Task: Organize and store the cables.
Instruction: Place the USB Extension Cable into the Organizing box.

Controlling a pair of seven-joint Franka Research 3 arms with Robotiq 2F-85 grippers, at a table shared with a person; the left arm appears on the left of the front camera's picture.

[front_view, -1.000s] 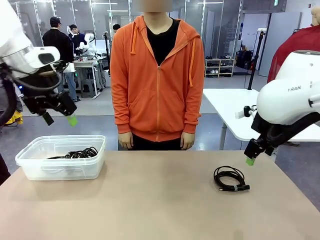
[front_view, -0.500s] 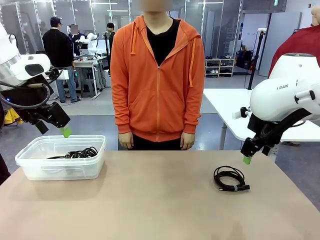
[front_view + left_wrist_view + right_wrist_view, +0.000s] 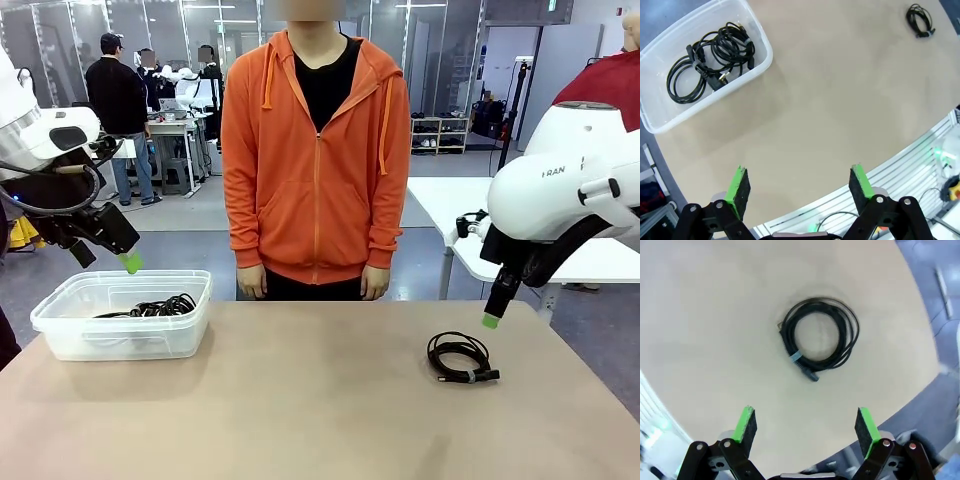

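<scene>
Cables: thin black cords wound in loose coils; one coil (image 3: 461, 358) lay alone on the beige matte surface (image 3: 300, 400), at about 3 o'clock of its middle in the front view, bound by a small pale tie with a black plug poking out at one side.
Stored coils: several black cords (image 3: 710, 60) already lay tangled together inside the clear rectangular plastic bin (image 3: 60, 335), which stood at about 9 o'clock on the surface, well apart from the loose coil.
Right end effector (image 3: 806, 428): released, its green pads spread wide, nothing between them; it hung above the loose coil, a little toward 1 o'clock of it, apart from it.
Left end effector (image 3: 800, 186): released and carrying nothing; it hung above the 10 o'clock corner of the bin.
Person: stood at 12 o'clock behind the surface in an orange zip hoodie, hands down, touching nothing.
Step in hand: judged to be the approach to the last loose coil, most of the task looking done.
Next move calls for: lowering the right end effector until its pads straddle one side of the coil's ring, then clenching on the bundled strands near the tie, so that the loops lift together, and carrying them toward 9 o'clock to the bin.
</scene>
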